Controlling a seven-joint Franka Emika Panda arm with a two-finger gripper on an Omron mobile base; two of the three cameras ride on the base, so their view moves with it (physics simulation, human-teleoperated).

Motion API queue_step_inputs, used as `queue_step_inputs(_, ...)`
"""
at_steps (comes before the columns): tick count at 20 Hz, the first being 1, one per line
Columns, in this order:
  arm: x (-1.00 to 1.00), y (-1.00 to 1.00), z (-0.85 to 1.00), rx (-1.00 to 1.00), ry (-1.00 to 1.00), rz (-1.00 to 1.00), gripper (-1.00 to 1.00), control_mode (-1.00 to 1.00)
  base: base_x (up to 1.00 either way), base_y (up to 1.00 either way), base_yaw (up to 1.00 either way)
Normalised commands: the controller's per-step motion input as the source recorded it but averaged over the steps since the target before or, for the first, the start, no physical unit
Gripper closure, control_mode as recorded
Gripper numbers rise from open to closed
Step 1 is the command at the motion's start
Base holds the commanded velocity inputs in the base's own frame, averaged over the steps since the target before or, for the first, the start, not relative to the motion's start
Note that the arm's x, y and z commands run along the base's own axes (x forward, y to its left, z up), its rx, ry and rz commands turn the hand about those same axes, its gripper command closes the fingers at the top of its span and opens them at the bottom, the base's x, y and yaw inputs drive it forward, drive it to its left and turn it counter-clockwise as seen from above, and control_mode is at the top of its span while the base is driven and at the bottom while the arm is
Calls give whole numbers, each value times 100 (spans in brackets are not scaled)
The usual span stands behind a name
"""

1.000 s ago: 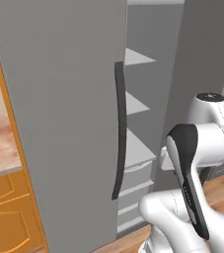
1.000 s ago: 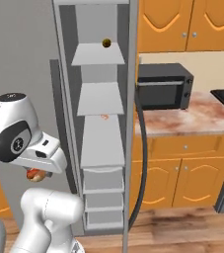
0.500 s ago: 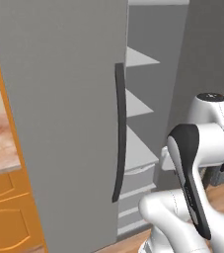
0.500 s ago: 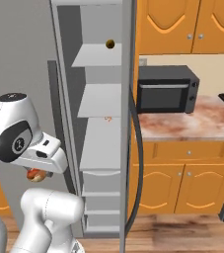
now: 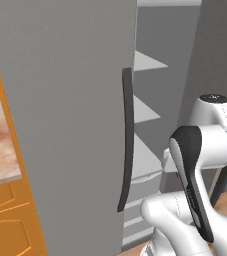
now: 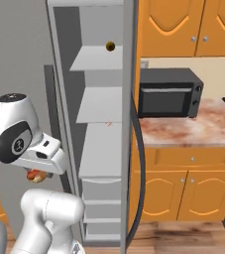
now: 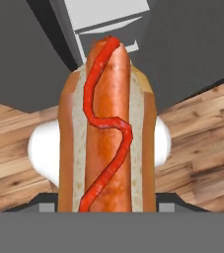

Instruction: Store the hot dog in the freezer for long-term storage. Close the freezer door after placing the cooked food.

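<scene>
The hot dog point(image 7: 107, 128), a reddish-brown sausage with a red sauce squiggle in a tan-orange bun, is seen lengthwise from 6 to 12 o'clock in the hand view. The freezer point(image 6: 101, 149), with pale grey shelves and drawers, stands open. The freezer door point(image 6: 130, 124) is swung out, seen edge-on.

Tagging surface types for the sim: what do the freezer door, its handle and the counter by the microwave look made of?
Freezer door: flat matte grey, likely painted metal; no shine or grain.
Handle: dark, smooth, plastic or coated metal, hard to tell.
Counter: mottled pink-brown stone look, like granite or marble.
Microwave: black casing.
</scene>
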Motion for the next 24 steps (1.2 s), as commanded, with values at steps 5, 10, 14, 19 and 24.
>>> queue_step_inputs(5,0,0,0,0,0,0,100,100,29,-6,0)
queue_step_inputs(10,0,0,0,0,0,0,100,100,19,-29,1)
queue_step_inputs(14,0,0,0,0,0,0,100,100,19,-31,0)
queue_step_inputs(19,0,0,0,0,0,0,100,100,14,-15,0)
queue_step_inputs(24,0,0,0,0,0,0,100,100,1,0,0)
